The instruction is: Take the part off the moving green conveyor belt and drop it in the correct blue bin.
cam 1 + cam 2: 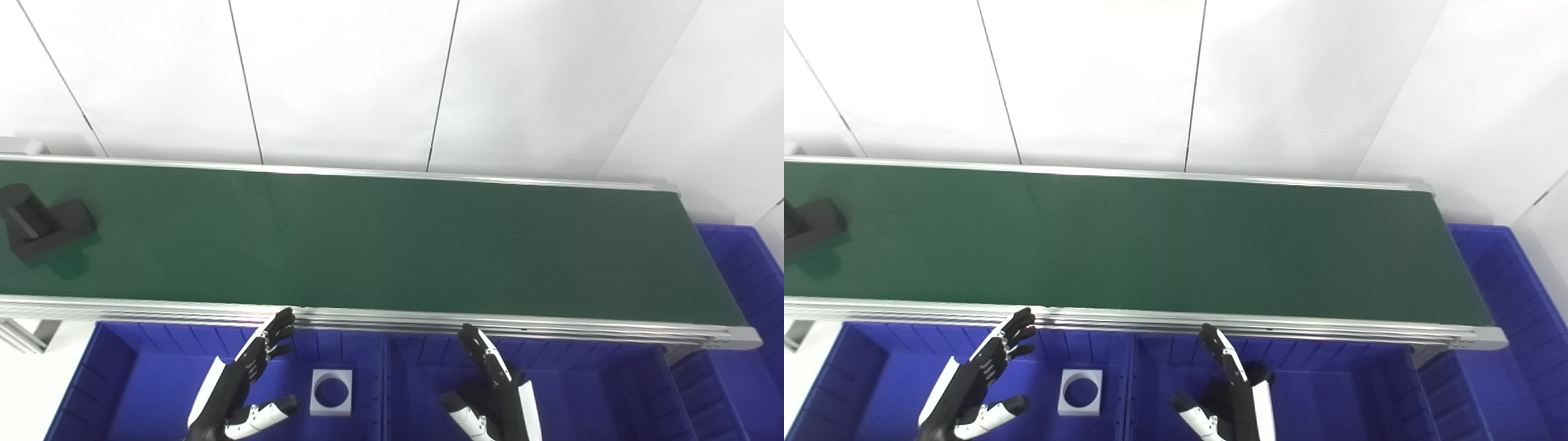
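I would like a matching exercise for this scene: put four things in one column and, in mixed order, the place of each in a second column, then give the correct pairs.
Things:
1. black part
2. white square piece with a round hole
3. left hand
4. right hand

Places:
A. over the blue bin on the right
B. on the green belt, at its far left
C. over the blue bin on the left, open
D. lying on the floor of the left bin

Pairs: 1-B, 2-D, 3-C, 4-A

A long green conveyor belt (398, 245) carries one dark part (43, 223) at its far left end.
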